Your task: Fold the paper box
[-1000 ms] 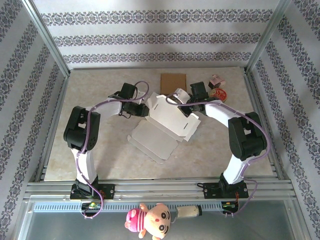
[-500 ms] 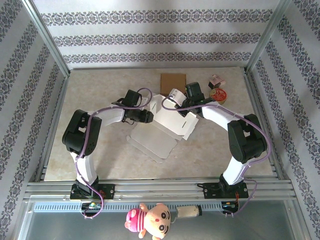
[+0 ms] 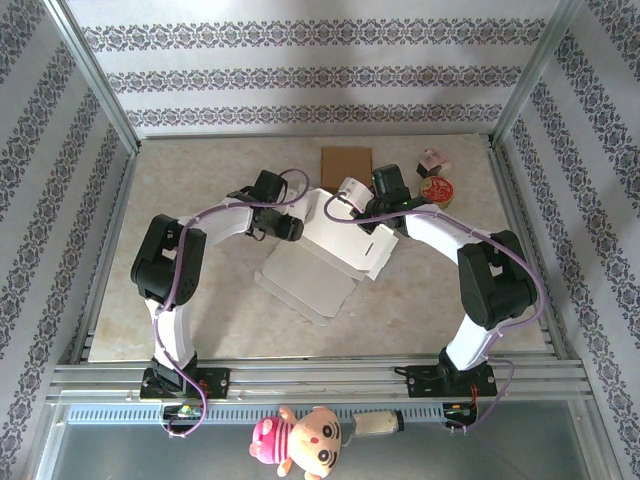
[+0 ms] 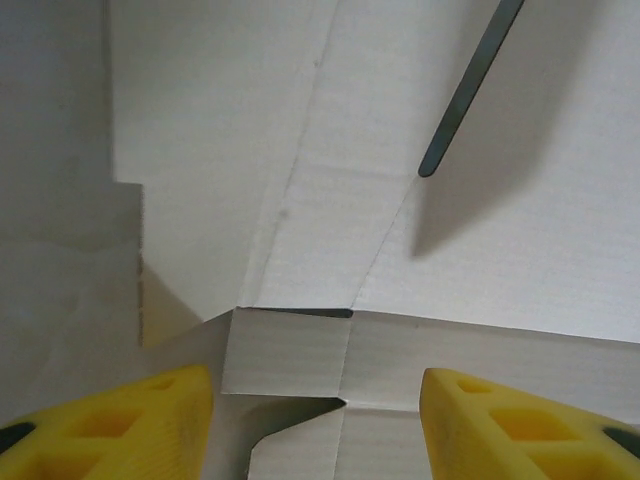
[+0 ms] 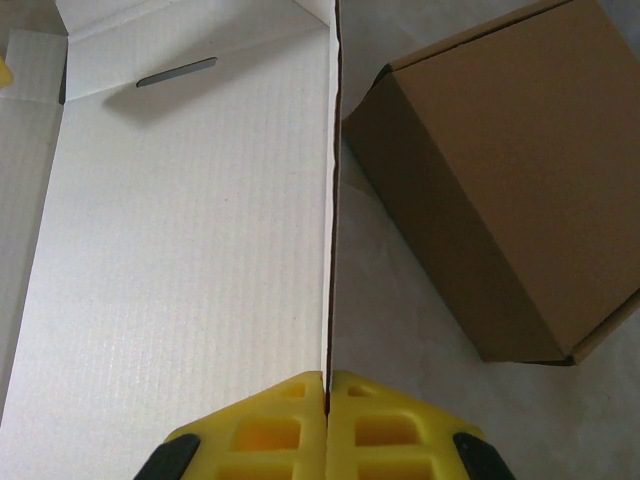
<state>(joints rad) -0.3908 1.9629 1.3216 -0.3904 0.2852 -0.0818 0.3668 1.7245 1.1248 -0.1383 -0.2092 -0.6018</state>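
paper box (image 3: pixel 335 245): table (image 3: pixel 450 300) centre | cardboard box (image 3: pixel 346 160): behind it

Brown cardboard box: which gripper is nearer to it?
Right. The right gripper, pinching the paper box, is beside the brown cardboard box; the left gripper is across the paper box, farther off.

My top camera looks down from behind over the whole table (image 3: pixel 190 170). Both wrist cameras sit close on the box (image 5: pixel 180 230), probably sharing its slot (image 5: pixel 175 72).
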